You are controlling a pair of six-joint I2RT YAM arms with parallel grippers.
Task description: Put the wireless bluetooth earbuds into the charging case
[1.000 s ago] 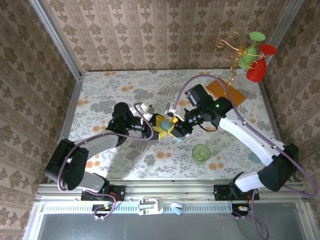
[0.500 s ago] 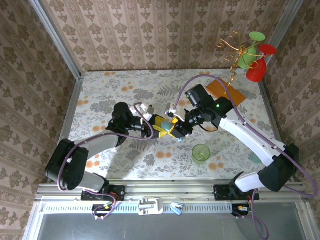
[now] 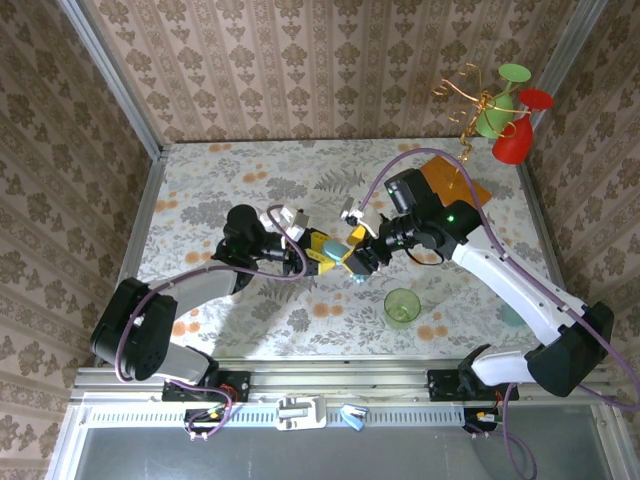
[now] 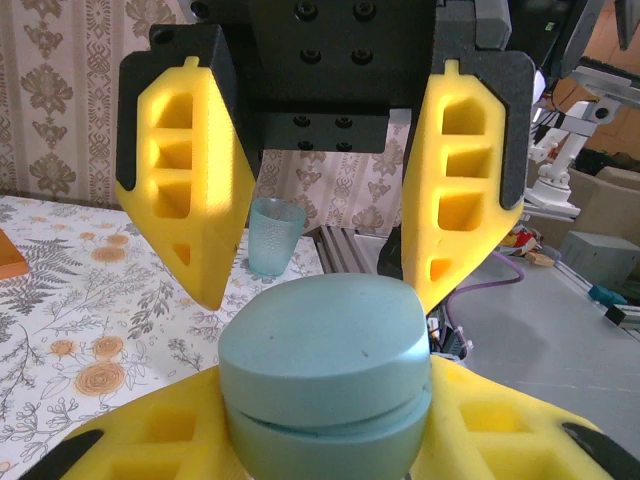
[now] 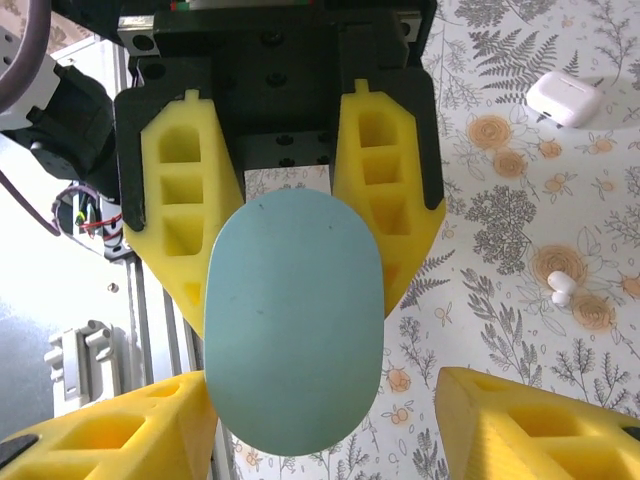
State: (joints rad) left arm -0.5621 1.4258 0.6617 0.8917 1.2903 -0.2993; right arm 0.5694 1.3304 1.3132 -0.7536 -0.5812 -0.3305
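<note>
Floral table [image 3: 200,190]: green cup [image 3: 402,306], orange sheet [image 3: 478,192], white case [image 5: 563,97], white earbud [image 5: 561,289]

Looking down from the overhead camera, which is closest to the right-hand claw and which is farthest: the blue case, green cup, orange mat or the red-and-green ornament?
Starting from the right gripper:
1. blue case, right at its fingertips, on its left.
2. green cup, toward the near edge, on its right.
3. orange mat, farther back on the right.
4. ornament, at the far right corner.
</note>
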